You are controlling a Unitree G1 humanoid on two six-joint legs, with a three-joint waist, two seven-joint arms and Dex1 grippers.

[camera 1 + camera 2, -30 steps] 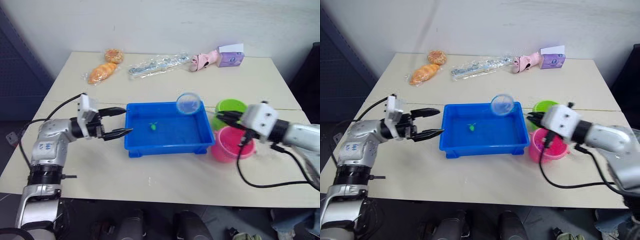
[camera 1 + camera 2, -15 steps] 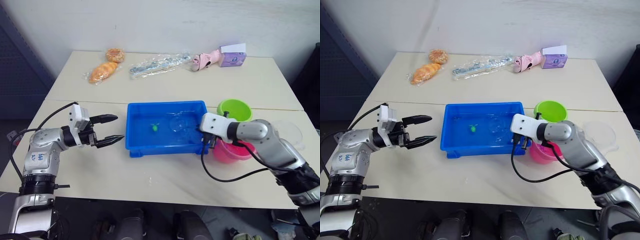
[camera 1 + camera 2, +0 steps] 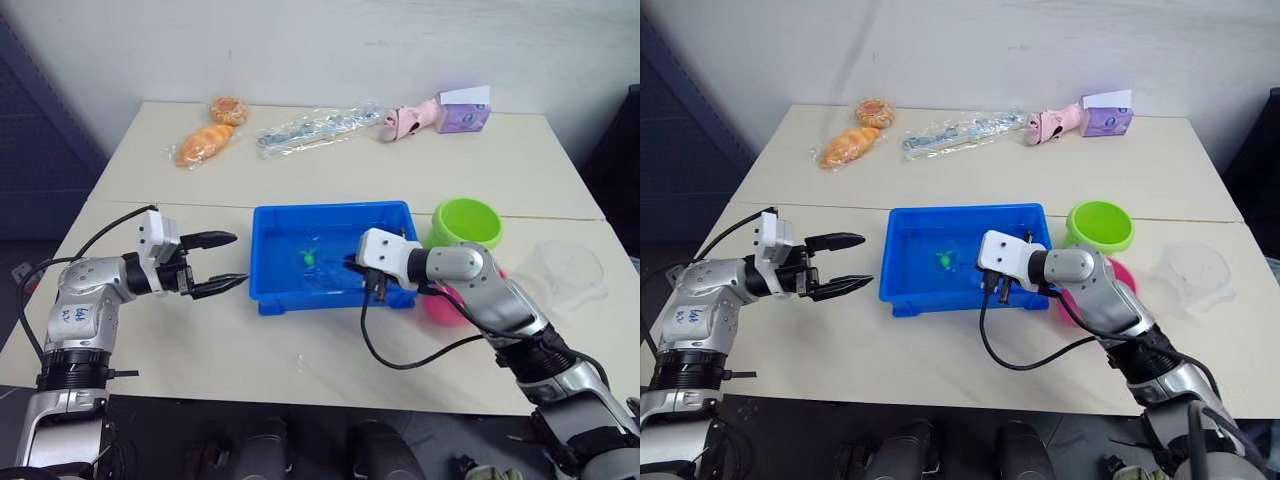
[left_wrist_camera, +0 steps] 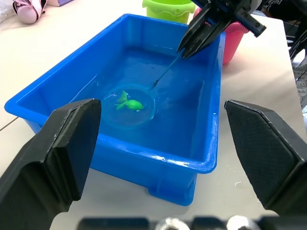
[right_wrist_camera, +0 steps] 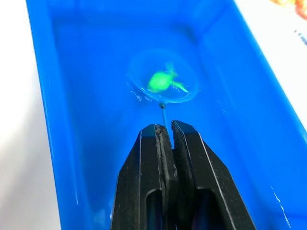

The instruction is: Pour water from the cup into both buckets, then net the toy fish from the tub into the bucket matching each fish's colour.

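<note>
The blue tub [image 3: 310,298] sits mid-table with water in it. One green toy fish [image 3: 311,257] floats there, right over the ring of the net [image 5: 136,88], which lies dipped in the water. My right gripper [image 3: 352,266] reaches into the tub from the right and is shut on the net's thin handle. To the left of the tub, my left gripper [image 3: 240,259] hovers open and holds nothing. The green bucket [image 3: 468,222] stands right of the tub. The pink bucket [image 3: 445,305] is partly hidden behind my right arm. The clear cup [image 3: 568,270] stands further right.
Along the table's far side lie a bread roll [image 3: 205,145], a doughnut [image 3: 228,108], a clear plastic packet [image 3: 315,127], a pink toy [image 3: 410,118] and a purple box [image 3: 462,115]. A black cable loops from my right wrist over the table in front of the tub.
My right gripper brought the net down from above the tub's far right corner into the water and leftward under the green fish. My left gripper drew back slightly from the tub.
</note>
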